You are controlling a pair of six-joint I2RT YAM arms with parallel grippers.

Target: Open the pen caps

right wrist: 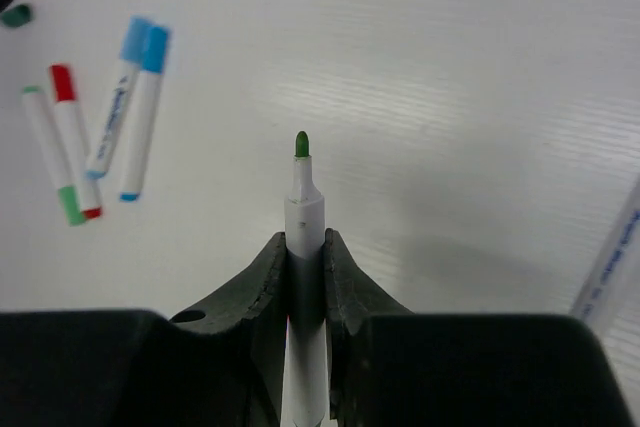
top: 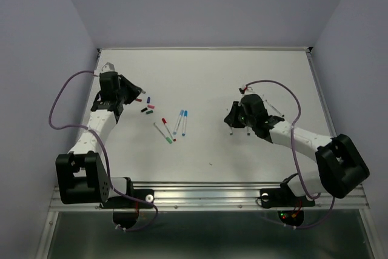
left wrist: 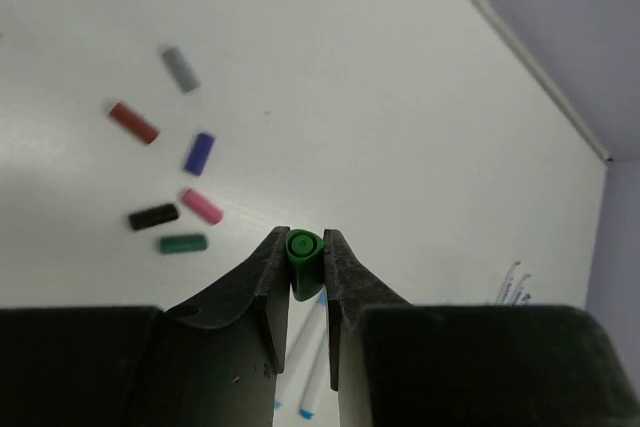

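The left gripper (left wrist: 305, 259) pinches a green pen cap (left wrist: 304, 245) — the right gripper (right wrist: 305, 257) clamps an uncapped green-tipped pen (right wrist: 303, 187).

- A white, matte, rectangular tabletop (top: 206, 71) with faint ribbed lines fills the middle of the overhead view.
- Plain pale lavender walls (top: 200, 4) close it in at the back and on both sides.
- A thin pale edging strip (top: 323, 89) runs along its right side.
- A ribbed silver aluminium rail (top: 206, 195) lines the near edge.
- Below the rail lies a dark grey-green surface (top: 206, 238).
- The light is soft and even, and the shadows are faint.
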